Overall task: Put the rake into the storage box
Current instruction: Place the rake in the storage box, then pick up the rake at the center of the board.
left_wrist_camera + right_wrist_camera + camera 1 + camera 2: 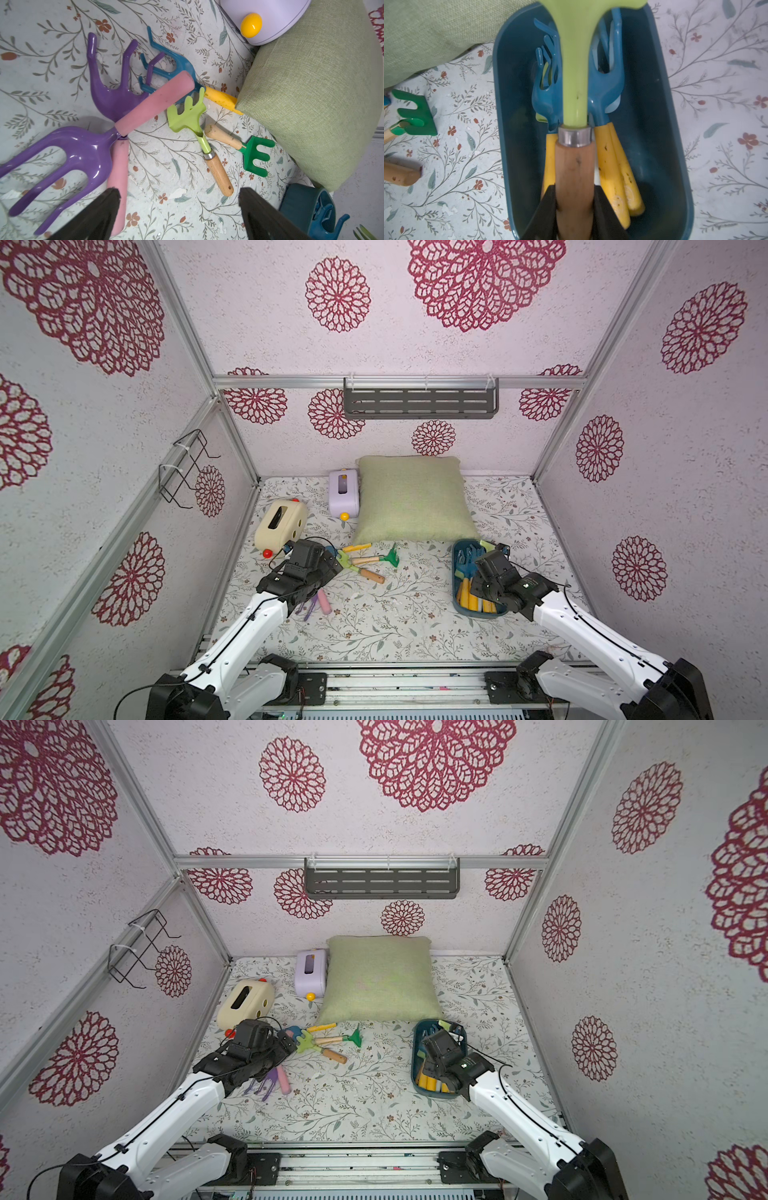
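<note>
Nearest, at the counter's (374,626) near edge, the left arm (249,622) and right arm (582,622) rise from their rail (407,689). The left hand (178,193) hangs over the left side of the counter with its jaws spread wide and nothing between them. Under and just ahead of it lie loose tools: two purple rakes with pink handles (83,149), a blue rake (172,68), a lime rake (187,116) and a dark green rake (257,155). The green pillow (411,497) lies toward the far edge.

Right of the middle sits the storage box (650,135), its long side running from the near edge toward the far one, with blue-headed tools (610,93) already lying in it. The right hand (574,187) pinches the wooden handle of the rake (574,93), which is directly over the box. The rake's long axis lies along the box's, head toward the far edge and handle toward the near one. Whether it touches the tools beneath cannot be told.

The right arm alone is placed for this; the left is well apart. The move left looks like a short drop and release, minding that the head may overhang the far rim.
</note>
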Available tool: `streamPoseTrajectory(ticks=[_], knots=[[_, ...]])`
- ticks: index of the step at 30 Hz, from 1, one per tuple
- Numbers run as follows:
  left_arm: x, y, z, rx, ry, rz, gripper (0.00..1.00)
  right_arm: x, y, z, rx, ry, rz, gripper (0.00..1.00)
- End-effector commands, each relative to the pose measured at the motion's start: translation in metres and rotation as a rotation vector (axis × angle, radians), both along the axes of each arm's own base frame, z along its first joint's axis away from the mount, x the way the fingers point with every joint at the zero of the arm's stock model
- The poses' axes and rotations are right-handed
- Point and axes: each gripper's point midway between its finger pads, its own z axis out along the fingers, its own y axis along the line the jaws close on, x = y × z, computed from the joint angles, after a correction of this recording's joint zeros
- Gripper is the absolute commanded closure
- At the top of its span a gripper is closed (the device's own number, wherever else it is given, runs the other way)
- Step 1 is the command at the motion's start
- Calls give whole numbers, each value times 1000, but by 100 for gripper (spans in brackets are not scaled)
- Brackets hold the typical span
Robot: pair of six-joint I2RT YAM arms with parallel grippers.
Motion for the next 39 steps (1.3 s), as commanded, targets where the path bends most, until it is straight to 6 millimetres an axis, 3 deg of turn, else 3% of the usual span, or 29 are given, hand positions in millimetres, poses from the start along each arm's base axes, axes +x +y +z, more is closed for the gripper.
streamPoseTrajectory(ticks=[1, 5, 11, 14, 21, 26, 28, 30, 35, 39], knots=[[6, -4, 2, -20, -15, 14, 3, -2, -13, 2, -22, -11, -48, 97], [9, 0, -4, -42, 18, 95, 3, 1, -14, -5, -26, -17, -41, 85], [22, -4, 5, -110, 34, 185, 3, 9, -20, -17, -39, -6, -39, 80], [27, 1, 16, -114, 9, 235, 3, 13, -21, -11, -47, -17, -32, 59], [37, 14, 16, -150, 44, 365, 2, 19, -12, 21, -28, -98, 63, 34], [31, 21, 10, -109, 79, 386, 0, 22, 39, 60, 146, -220, 331, 16], [24, 25, 8, -103, 68, 400, 1, 21, 62, 74, 218, -266, 439, 5], [15, 28, 2, -98, 63, 406, 1, 19, 83, 82, 267, -287, 529, 2], [-17, 35, -20, -48, 125, 378, 2, 17, 141, 78, 284, -253, 737, 2], [-35, 30, -30, -17, 143, 326, 4, 15, 190, 62, 239, -212, 900, 6]])
